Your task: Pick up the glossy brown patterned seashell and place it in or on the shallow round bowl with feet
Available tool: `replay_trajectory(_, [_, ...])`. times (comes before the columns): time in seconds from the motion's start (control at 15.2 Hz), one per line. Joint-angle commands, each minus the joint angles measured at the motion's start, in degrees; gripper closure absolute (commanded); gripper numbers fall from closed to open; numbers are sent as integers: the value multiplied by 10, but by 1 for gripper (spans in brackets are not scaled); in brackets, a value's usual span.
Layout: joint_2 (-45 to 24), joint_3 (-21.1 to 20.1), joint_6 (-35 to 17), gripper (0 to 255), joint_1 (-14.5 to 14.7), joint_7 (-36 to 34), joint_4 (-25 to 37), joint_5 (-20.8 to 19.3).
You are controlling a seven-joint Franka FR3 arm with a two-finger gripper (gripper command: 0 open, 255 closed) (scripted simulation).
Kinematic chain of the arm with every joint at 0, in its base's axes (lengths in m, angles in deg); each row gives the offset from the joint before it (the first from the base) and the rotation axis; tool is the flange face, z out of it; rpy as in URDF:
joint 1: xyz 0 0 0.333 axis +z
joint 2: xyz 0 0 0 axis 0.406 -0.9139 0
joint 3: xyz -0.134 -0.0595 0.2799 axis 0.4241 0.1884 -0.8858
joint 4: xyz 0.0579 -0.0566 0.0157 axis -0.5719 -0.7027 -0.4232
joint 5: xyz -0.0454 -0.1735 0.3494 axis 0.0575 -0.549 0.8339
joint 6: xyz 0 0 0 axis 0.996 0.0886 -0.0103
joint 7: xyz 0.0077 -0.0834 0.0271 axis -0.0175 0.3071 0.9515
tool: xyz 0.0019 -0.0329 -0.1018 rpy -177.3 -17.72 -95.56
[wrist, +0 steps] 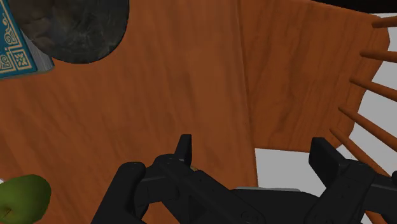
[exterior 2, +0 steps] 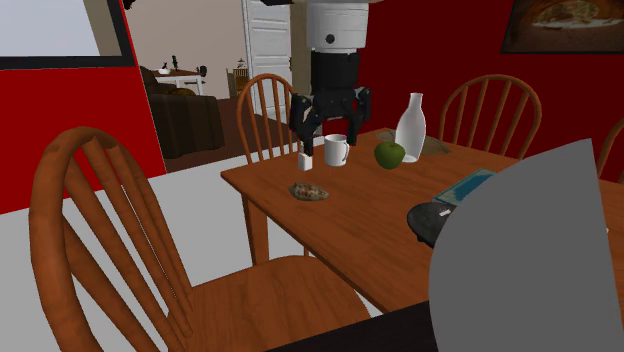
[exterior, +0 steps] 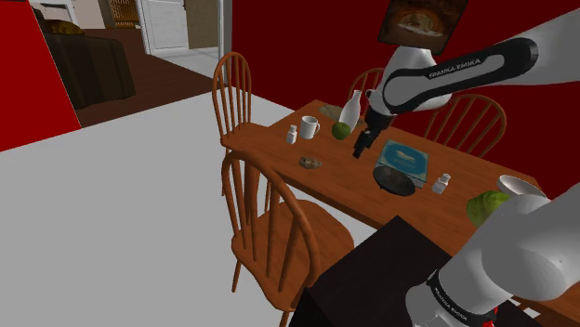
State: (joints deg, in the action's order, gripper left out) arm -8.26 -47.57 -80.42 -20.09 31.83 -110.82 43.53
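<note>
The gripper (exterior: 362, 147) hangs above the table (exterior: 346, 190), its jaws spread wide with nothing between them; the wrist view shows bare wood under the two fingers (wrist: 184, 150). The shell (exterior: 309, 162), brown and mottled, lies on the table near the edge by a chair (exterior: 243, 88), in front of the mug (exterior: 309, 127) and well apart from the bowl (exterior: 394, 178). The dark bowl sits just beside a teal book (exterior: 409, 156). A green apple (exterior: 341, 131) and a white bottle (exterior: 349, 109) stand near the mug.
</note>
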Motion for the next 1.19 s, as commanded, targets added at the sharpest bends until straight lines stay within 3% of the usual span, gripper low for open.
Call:
replay_trajectory(0.0, [-47,13,-45,0,13,37,13,14])
replay_trajectory(0.26, [-144,37,-122,0,36,131,48,67])
replay_trajectory(0.53, [-244,37,-179,0,44,244,99,155])
replay_trajectory(0.86, [-360,-9,-223,0,11,377,182,257])
replay_trajectory(1.12, [-446,-57,-244,0,-25,456,260,303])
